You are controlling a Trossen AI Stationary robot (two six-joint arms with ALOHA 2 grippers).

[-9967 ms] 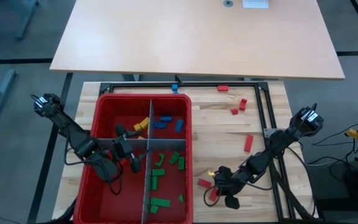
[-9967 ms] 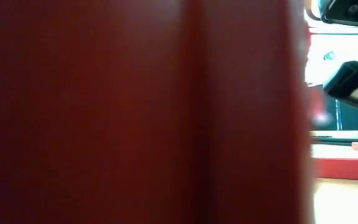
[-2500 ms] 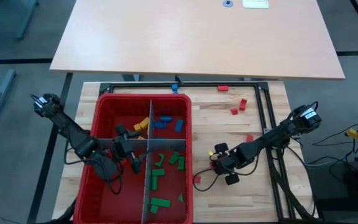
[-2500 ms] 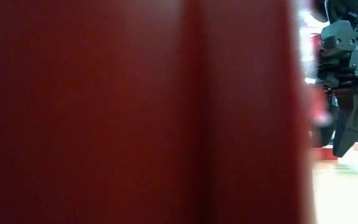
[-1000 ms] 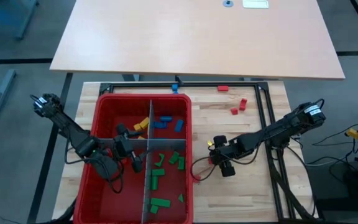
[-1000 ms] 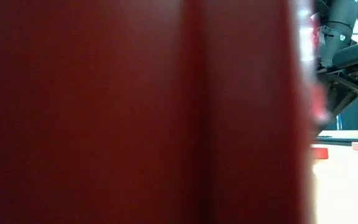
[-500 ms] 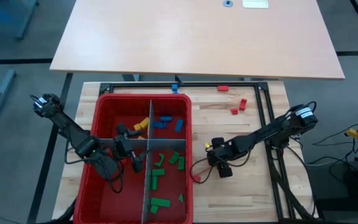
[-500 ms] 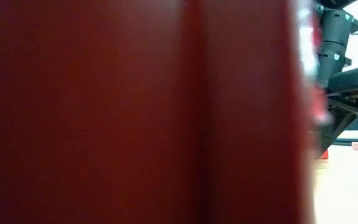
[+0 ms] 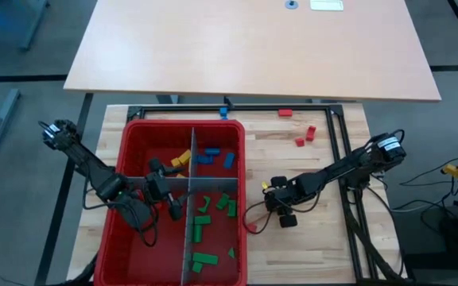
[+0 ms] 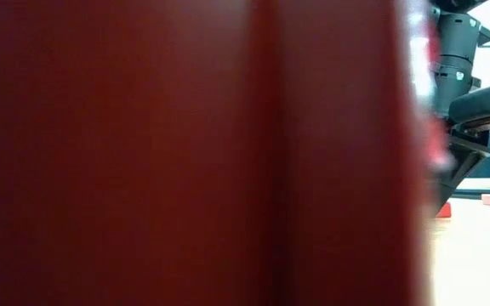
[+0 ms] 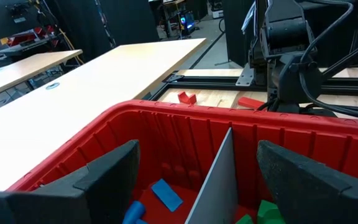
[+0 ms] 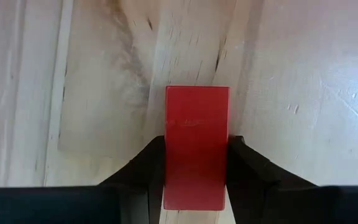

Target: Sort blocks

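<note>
While red bin (image 10: 194,153) blocks low view, right tool (image 12: 196,155) clamps red block (image 12: 196,143); left tool (image 11: 194,180) spread.

The right arm extends from its base at the table's right edge toward the centre, wrist bent downward; the right gripper (image 9: 279,208) sits low over the table surface just right of the bin, and its fingers (image 12: 146,163) are closed against both long sides of a red block (image 12: 196,144). The left arm reaches from the far left corner into the bin; the left gripper (image 9: 166,200) hangs over the central divider with its fingers (image 11: 107,171) spread wide apart, holding nothing.
</note>
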